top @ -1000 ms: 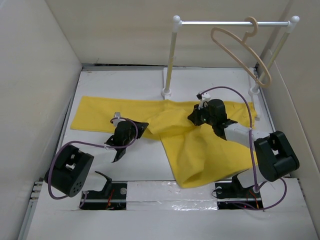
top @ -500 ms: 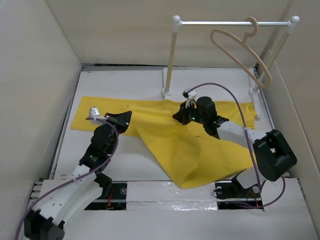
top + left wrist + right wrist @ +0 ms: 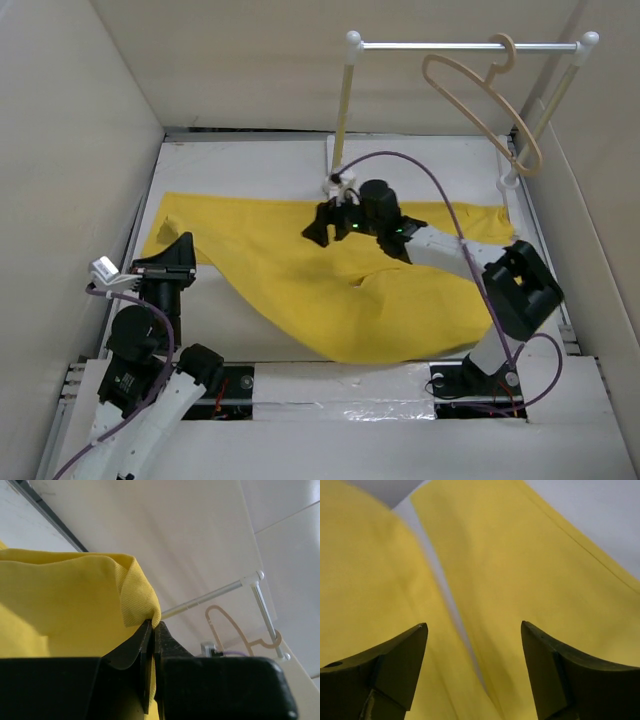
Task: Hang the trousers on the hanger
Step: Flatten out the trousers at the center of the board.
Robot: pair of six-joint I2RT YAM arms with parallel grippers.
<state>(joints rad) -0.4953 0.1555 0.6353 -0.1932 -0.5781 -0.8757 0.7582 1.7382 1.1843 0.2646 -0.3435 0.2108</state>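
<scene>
In the second just gone, we saw the left arm draw back from the middle of the bench (image 3: 250, 165) to its near left corner. The left pincer (image 3: 153, 625) came with it, clamped tight on a fold of the trousers (image 3: 340, 290). Its wrist view showed the two fingers (image 3: 130, 650) pressed together with a ridge of yellow cloth nipped at the tips. That pull dragged the near edge of the cloth out to the left, so the bunched hump that had sat in the middle was mostly gone and the garment lay wider and flatter. Meanwhile the right pincer (image 3: 322, 222) had travelled leftward along the far leg and hung over the cloth near the foot of the left post of the rail (image 3: 440, 45), its jaws spread wide and holding nothing. From its own camera we saw both legs below it, with a sliver of bare bench between them. The hanger (image 3: 470, 112) had not moved: it hung by its hook at the right end of the rail, well apart from both pincers and from the cloth. We judged the task to be early, in the spreading stage: one end was secured, the other pincer looked poised to take a second hold, and only then could the trousers be carried up to the hanger
</scene>
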